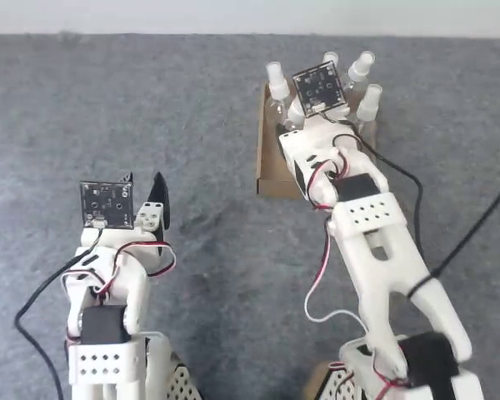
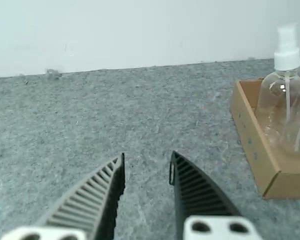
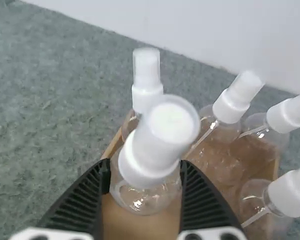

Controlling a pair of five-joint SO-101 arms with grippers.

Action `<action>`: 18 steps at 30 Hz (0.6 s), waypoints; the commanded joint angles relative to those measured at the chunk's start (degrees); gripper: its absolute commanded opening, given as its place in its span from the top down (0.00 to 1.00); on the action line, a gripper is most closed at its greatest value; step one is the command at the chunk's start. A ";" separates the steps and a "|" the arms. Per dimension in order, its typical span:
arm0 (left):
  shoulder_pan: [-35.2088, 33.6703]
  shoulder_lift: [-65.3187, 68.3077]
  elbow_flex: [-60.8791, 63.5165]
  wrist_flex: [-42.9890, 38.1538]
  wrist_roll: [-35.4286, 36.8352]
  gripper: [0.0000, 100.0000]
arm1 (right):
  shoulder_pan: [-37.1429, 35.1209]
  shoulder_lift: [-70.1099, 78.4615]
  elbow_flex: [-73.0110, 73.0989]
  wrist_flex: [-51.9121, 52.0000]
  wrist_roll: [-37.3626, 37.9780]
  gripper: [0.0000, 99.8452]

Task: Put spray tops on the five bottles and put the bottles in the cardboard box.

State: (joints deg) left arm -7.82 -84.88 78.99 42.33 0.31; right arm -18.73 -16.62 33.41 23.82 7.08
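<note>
An open cardboard box [image 1: 269, 177] lies on the grey felt at the back right, with several clear bottles standing in it, each wearing a white spray top [image 1: 277, 77]. My right gripper [image 3: 143, 165] is over the box, shut on a bottle [image 3: 149, 186] whose spray top [image 3: 160, 137] points up at the wrist camera. Its base is inside the box [image 3: 113, 145]. The other bottles [image 3: 237, 102] stand behind and beside it. My left gripper [image 1: 144, 187] hovers open over bare felt, left of the box, with nothing between its fingers [image 2: 190, 185].
Grey felt covers the table, with open room left and in front of the box [image 2: 250, 137]. A white wall runs along the far edge. Black cables trail beside both arms near the front.
</note>
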 commanded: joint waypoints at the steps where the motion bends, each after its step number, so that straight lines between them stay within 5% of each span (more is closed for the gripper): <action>1: -0.18 -1.05 -0.22 -1.58 0.35 0.87 | 0.75 1.63 -0.70 -2.42 0.70 0.99; 18: -0.18 -1.05 -0.13 -1.58 0.35 0.87 | 0.40 11.65 -0.53 -5.85 0.62 0.99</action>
State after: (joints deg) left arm -7.82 -84.88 78.99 42.33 0.31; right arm -18.73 -5.45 33.23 19.34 7.08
